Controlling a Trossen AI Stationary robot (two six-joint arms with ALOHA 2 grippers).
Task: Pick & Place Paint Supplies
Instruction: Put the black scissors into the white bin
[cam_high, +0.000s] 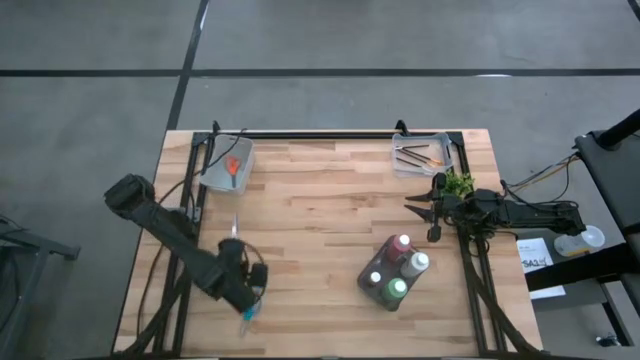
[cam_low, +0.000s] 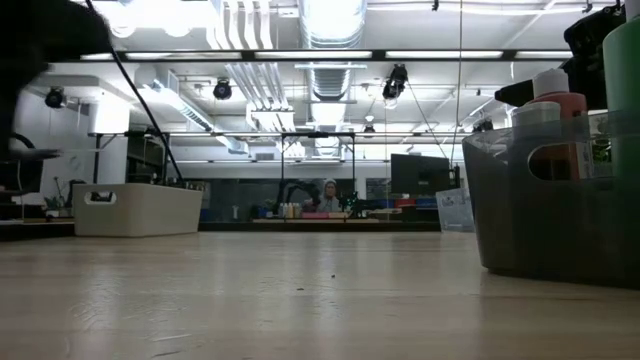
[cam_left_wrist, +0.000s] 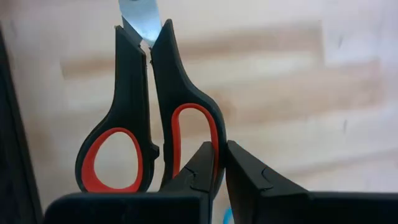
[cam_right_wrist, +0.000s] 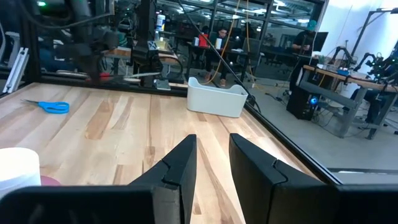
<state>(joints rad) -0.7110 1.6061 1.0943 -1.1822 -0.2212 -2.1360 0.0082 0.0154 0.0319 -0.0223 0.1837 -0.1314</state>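
- A dark caddy (cam_high: 392, 275) stands toward the counter's (cam_high: 320, 200) front right part, holding four paint bottles: the dark red bottle (cam_high: 401, 245), the white bottle (cam_high: 417, 263), the green bottle (cam_high: 397, 290) and one more (cam_high: 375, 279) whose colour cannot be told.
- A clear tray (cam_high: 421, 155) at the far right corner holds several thin paintbrushes (cam_high: 414, 157).
- A white bin near the far left corner holds something orange-red (cam_high: 232, 167).
- The left pincer (cam_left_wrist: 222, 163) is clenched on the black handle of red-lined scissors (cam_left_wrist: 149, 118), near the counter's front left.
- Blue scissors (cam_right_wrist: 50, 106) lie flat by the front edge, just beside the left arm.
- The right pincer (cam_right_wrist: 211, 163) hovers near the right edge beside a small plant (cam_high: 459, 184), its fingers slightly apart and holding nothing.
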